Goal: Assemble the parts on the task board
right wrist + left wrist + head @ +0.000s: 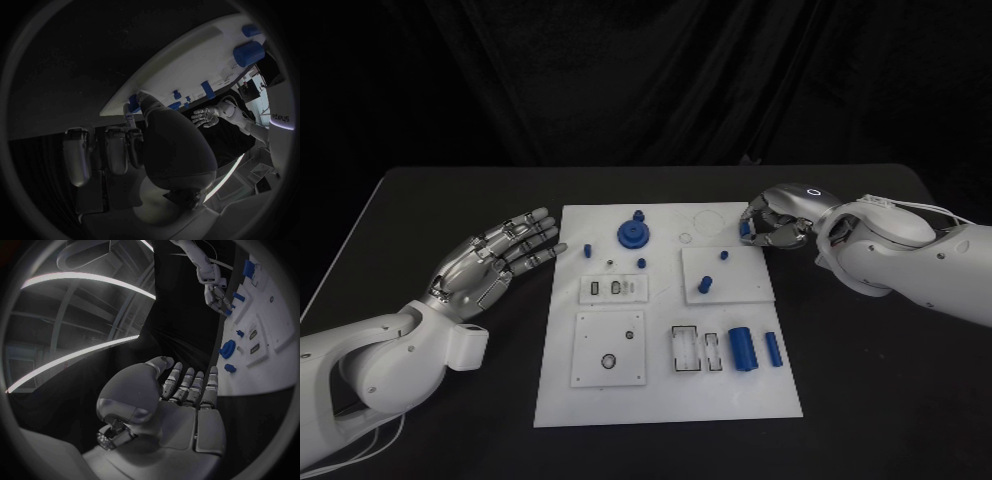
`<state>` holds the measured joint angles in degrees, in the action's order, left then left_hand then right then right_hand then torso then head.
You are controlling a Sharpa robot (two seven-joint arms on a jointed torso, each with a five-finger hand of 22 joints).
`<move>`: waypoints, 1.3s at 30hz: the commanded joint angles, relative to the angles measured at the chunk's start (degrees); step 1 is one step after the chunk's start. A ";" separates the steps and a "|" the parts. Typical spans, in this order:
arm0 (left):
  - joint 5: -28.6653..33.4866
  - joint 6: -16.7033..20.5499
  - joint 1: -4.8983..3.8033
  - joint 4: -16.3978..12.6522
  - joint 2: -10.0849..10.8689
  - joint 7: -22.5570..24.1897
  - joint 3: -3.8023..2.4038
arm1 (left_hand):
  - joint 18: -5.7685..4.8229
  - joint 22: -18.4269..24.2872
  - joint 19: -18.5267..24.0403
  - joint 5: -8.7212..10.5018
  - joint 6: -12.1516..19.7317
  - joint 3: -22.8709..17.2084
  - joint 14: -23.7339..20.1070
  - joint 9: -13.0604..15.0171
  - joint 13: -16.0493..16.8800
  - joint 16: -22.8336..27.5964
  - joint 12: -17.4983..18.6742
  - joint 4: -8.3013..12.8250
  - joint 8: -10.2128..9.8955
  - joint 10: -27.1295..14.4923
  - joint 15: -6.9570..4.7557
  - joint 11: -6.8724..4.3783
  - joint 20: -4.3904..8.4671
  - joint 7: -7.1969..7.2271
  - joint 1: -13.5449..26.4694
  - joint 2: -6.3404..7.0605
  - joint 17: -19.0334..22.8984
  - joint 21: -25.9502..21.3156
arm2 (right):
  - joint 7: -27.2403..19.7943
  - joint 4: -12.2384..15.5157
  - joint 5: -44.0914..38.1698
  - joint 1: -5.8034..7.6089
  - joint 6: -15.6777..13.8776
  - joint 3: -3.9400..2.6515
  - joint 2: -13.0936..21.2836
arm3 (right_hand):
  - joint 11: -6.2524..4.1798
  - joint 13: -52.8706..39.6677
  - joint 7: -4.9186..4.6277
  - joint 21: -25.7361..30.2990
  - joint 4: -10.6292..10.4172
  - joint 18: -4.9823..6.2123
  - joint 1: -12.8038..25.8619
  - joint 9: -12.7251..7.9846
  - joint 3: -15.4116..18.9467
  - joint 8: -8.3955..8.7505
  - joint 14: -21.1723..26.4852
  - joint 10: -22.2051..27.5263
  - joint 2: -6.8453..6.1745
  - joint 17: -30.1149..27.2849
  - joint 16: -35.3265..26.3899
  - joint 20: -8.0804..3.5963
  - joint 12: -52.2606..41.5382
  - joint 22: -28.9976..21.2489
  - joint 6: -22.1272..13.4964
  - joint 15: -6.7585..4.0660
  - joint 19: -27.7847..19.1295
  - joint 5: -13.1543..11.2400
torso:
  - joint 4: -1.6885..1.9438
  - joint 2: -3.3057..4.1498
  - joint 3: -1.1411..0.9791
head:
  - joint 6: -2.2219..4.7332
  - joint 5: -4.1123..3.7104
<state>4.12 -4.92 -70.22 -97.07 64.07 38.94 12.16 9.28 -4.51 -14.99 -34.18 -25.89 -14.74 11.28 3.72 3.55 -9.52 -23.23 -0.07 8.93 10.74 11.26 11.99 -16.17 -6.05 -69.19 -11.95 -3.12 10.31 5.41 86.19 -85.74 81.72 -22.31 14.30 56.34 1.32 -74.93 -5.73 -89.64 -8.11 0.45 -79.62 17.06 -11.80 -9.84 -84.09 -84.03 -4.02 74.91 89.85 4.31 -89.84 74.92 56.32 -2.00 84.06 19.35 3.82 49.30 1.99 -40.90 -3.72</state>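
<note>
The right silver hand (769, 224) hangs over the far right corner of the white rectangular task board (668, 405), fingers curled inward and down toward the plate. In the right wrist view a fingertip (130, 111) of this hand (159, 150) sits against a small blue piece (132, 104) at the board's edge; whether the piece is truly pinched or only touched cannot be told.

The left silver hand (502, 255) hovers just beside the board's left edge, off the plate, with fingers (531, 228) straight and spread, holding nothing. The left wrist view shows this hand (181, 400) the same way, fingers extended together toward the board (275, 360).

On the board, nearest the left fingertips, a small blue peg (586, 250) stands near the left edge. Further in, a round blue gear-like disc with a knob (635, 233) sits at the far middle. A short blue cylinder (705, 285) stands on the raised white square block (727, 275) just before the right hand. Nearer the robot, a thick blue cylinder (744, 350) and a thin blue rod (773, 349) lie side by side, well apart from both hands.
</note>
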 commanded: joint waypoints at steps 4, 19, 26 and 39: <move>-0.01 -1.03 0.08 -0.02 0.05 10.23 -0.03 | -0.49 0.09 0.08 0.40 0.17 -0.30 -0.01 -0.07 0.02 -0.29 0.01 -0.08 -0.07 -0.03 0.53 0.25 -0.27 -0.20 0.62 0.12 -0.05 0.04 | -0.36 1.21 -0.35 -0.12 -4.76 -0.05 0.63 | -0.43 -15.07 0.69 -0.36 1.13 -0.45 -0.76 2.20 -0.08 -2.67 -5.91 -5.97 0.61 15.09 0.15 -0.51 -0.16 15.08 2.69 -0.58 5.94 2.05 | -0.02 0.00 0.00 | -0.06 0.15; -0.01 -0.99 0.09 -0.09 -0.08 10.14 -0.03 | -0.49 0.09 0.08 0.40 0.17 -0.30 -0.01 -0.07 0.02 -0.29 0.01 -0.08 -0.07 -0.03 0.53 0.25 -0.27 -0.20 0.62 0.12 -0.05 0.04 | 3.54 11.03 -5.42 0.99 -8.64 -0.17 -1.14 | -0.95 -15.07 1.24 -0.36 2.21 -0.45 -0.63 4.25 -0.15 -4.48 -5.91 -5.97 0.39 15.09 0.15 -0.95 -0.16 15.08 2.90 -1.06 5.94 4.83 | -0.18 -0.03 -0.03 | -0.75 1.09; -0.01 -0.97 0.09 -0.21 -0.21 10.04 -0.03 | -0.49 0.09 0.08 0.40 0.17 -0.30 -0.01 -0.07 0.02 -0.29 0.01 -0.08 -0.07 -0.03 0.53 0.25 -0.27 -0.20 0.62 0.12 -0.05 0.04 | 5.22 12.79 -6.49 0.27 -5.01 -0.16 -5.45 | -1.09 -15.07 1.34 -0.36 2.58 -0.45 -0.74 4.64 -0.35 -4.77 -5.91 -5.97 0.55 15.09 0.15 -1.07 -0.16 15.08 2.87 -1.18 5.94 5.29 | -0.02 0.04 0.01 | -0.98 1.61; -0.01 -0.89 0.09 -0.24 -0.40 9.99 -0.03 | -0.55 0.09 0.09 0.43 0.12 -0.42 0.02 -0.06 0.04 -0.35 -0.10 -0.06 -0.05 -0.02 0.60 0.31 -0.29 -0.28 0.74 0.11 -0.06 0.05 | 8.14 12.36 -9.28 -1.11 1.06 -0.19 -12.53 | -1.06 -15.07 1.23 -0.36 2.81 -0.45 -0.42 4.88 -0.38 -4.71 -5.91 -5.97 0.48 15.09 0.15 -1.17 -0.16 15.08 2.28 -1.23 5.94 5.64 | 0.15 0.03 0.11 | -1.79 2.45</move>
<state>4.13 -5.08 -70.19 -97.22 63.75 38.95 12.15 9.29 -4.51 -14.99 -33.95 -25.89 -14.74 11.49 3.72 3.55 -9.52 -23.23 -0.08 8.93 10.73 11.47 11.97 -16.17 -6.05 -68.95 -11.72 -3.12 10.31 10.72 98.59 -93.19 80.76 -24.29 14.17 44.01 0.50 -74.91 -5.51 -89.64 -5.59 0.45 -80.05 17.91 -12.27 -13.08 -84.12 -84.03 -3.92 74.91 89.85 3.48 -89.84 74.91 57.75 -2.78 84.05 24.85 3.87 49.37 2.08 -42.51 -1.34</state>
